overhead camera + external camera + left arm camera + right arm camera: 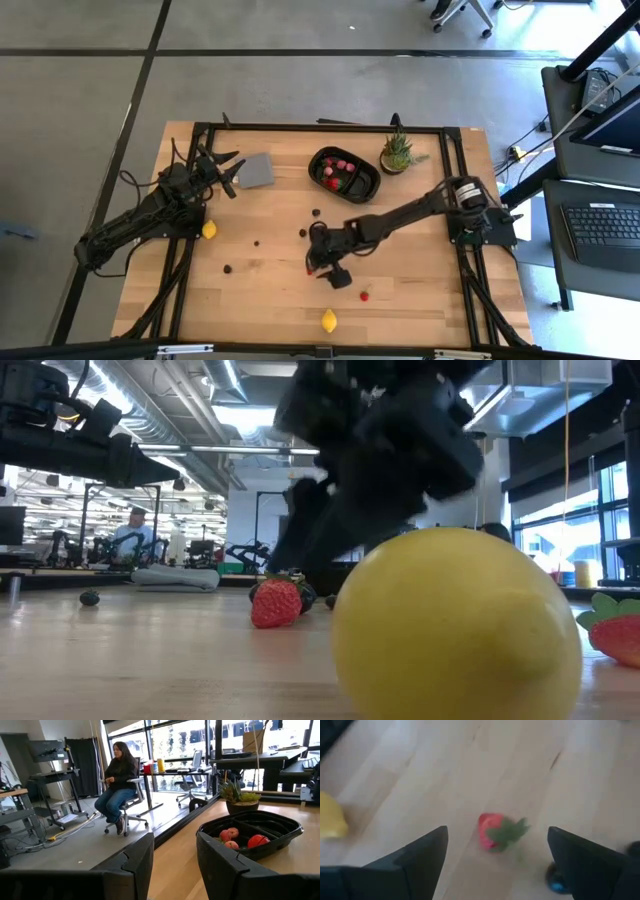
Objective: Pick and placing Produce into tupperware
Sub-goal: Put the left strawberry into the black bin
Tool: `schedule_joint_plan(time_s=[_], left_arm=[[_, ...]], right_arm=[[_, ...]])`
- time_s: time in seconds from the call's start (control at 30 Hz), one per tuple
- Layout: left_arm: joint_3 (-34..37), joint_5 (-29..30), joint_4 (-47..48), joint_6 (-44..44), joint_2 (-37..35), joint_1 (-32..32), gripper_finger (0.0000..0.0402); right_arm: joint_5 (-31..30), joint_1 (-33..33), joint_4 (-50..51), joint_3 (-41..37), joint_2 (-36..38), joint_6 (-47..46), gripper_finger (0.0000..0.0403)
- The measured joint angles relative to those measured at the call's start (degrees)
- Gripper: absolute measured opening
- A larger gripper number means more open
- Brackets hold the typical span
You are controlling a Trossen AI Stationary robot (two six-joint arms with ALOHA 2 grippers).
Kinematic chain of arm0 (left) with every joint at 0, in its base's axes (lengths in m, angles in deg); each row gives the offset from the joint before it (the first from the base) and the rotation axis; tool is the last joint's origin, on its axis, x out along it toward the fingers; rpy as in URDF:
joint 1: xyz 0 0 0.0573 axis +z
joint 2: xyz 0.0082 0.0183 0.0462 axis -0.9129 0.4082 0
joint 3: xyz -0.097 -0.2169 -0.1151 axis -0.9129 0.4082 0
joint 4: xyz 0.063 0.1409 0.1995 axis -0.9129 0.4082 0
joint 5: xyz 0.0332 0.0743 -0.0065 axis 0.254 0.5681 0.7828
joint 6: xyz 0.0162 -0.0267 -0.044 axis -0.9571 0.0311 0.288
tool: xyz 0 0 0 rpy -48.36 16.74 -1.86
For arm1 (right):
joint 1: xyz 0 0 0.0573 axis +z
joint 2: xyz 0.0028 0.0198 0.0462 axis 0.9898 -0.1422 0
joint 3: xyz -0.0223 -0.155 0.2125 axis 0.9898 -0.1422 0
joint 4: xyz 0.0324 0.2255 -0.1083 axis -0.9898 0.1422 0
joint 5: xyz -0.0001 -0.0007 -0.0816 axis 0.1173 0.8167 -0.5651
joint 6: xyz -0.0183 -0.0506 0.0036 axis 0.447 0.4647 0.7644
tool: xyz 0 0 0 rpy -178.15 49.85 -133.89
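Your right gripper (340, 277), lower centre of the high view, jaws spread wide, empty, just left of a strawberry (364, 296). Left gripper (229, 172) upper left, fingers apart, empty.

You're looking at two lemons out on the table, one (209, 229) by the left arm and one (329, 320) near the front edge. Two loose strawberries are sitting on the wood, and roughly four red pieces (338, 171) are lying in the one black tray (368, 187). I'm counting about four dark berry bits (228, 268) scattered around. One potted plant (397, 154), one grey square piece (257, 171), two arms, and one person (118, 780) is sitting in the background.
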Motion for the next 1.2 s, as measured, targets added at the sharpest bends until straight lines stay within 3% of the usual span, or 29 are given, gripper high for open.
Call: schedule_joint_plan(time_s=[0.47, 1.03, 1.2], left_arm=[[0.0, 0.0, 0.0, 0.0, 0.0, 0.0, 0.0140], [0.0, 0.0, 0.0, 0.1, 0.0, 0.0, 0.0140], [0.0, 0.0, 0.0, 0.2, 0.0, 0.0, 0.0140]], right_arm=[[-0.1, 0.7, -3.6, 0.0, -4.2, -0.4, 0.0333], [0.2, 0.2, -5.0, 0.0, -4.1, -0.3, 0.0157], [0.2, -2.0, -3.6, 0.0, -1.9, -1.8, 0.0143]])
